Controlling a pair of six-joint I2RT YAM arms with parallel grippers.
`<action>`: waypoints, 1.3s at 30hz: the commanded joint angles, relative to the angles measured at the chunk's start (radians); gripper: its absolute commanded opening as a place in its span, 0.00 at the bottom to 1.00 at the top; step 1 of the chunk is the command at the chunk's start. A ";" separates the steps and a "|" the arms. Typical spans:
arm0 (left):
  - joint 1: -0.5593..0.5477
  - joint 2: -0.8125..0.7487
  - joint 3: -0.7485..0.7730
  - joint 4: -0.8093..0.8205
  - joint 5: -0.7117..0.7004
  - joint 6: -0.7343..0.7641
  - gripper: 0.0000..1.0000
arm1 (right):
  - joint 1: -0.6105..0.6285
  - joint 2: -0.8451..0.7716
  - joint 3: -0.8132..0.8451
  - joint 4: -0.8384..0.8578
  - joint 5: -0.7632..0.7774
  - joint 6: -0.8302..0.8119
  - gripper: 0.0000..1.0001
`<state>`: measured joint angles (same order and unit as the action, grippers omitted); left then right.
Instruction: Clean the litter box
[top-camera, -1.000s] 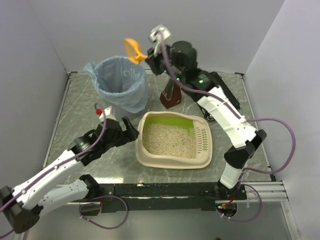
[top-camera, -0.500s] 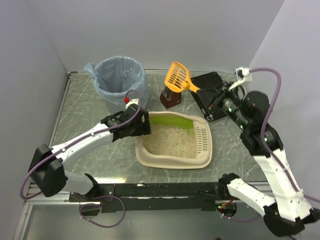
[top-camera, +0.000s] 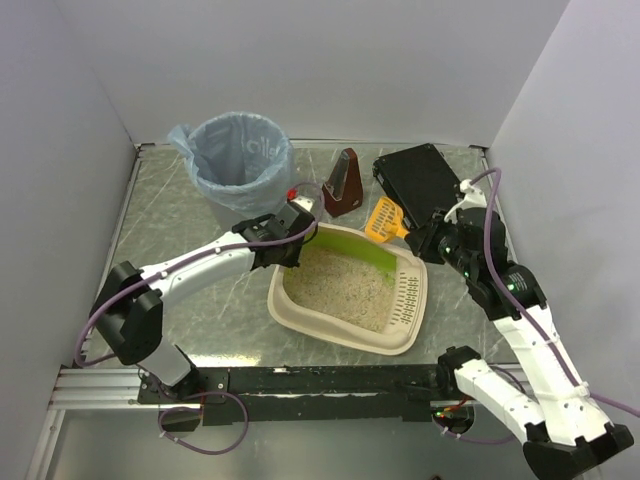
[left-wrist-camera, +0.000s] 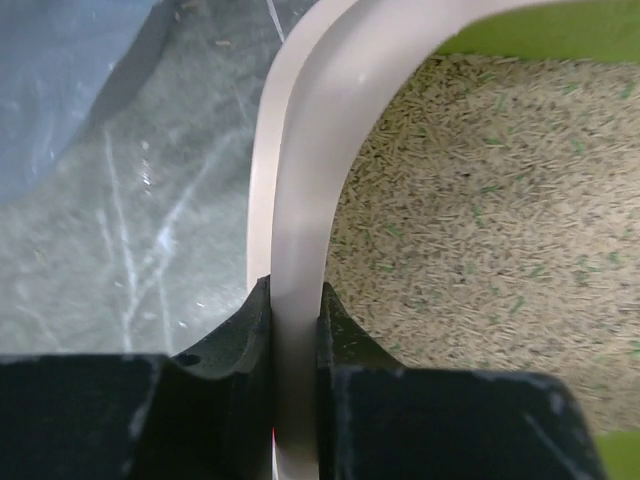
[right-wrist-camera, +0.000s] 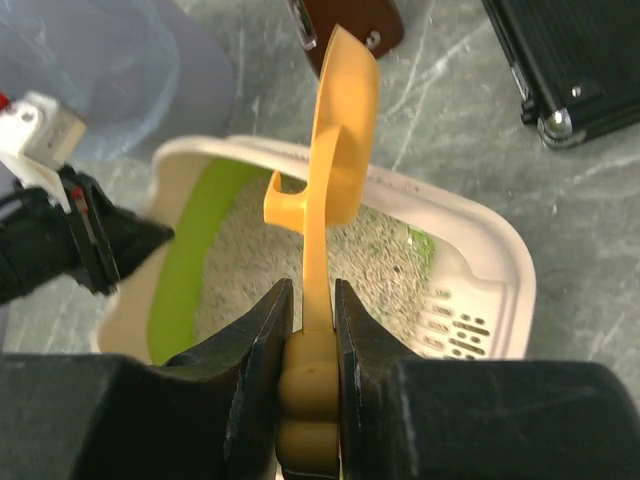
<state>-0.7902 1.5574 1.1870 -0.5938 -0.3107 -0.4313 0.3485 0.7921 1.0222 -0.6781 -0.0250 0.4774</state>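
Right wrist view: your right gripper (right-wrist-camera: 312, 300) is clenched on the orange scoop (right-wrist-camera: 338, 150) by its handle, blade edge-on over the litter box (right-wrist-camera: 490, 260) at centre frame. Your left gripper (left-wrist-camera: 297, 305) pinches the box's rim, jaws nearly closed. Step in hand, I judge: bringing the scoop to the litter (right-wrist-camera: 390, 270). Next: lower it, turn the blade flat, sift, then carry to the blue-lined bin (top-camera: 240, 160), upper left.

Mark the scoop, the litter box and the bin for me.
orange scoop (right-wrist-camera: 340, 120): right wrist view, on its curved head.
litter box (top-camera: 338, 336): top external view, on the near rim.
blue-bag-lined bin (top-camera: 225, 192): top external view, on the front bag wall.
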 joint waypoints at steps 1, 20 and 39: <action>0.009 0.036 0.031 0.155 -0.097 0.230 0.01 | -0.008 -0.089 -0.014 -0.040 -0.084 -0.074 0.00; 0.019 0.277 0.264 0.433 0.002 0.947 0.01 | -0.008 -0.200 -0.086 -0.126 -0.190 -0.129 0.00; 0.083 0.282 0.419 0.358 0.216 0.955 0.52 | -0.009 -0.139 -0.099 -0.029 -0.197 -0.145 0.00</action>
<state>-0.7029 1.9179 1.4864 -0.2245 -0.1497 0.5541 0.3420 0.6643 0.9127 -0.7639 -0.2279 0.3462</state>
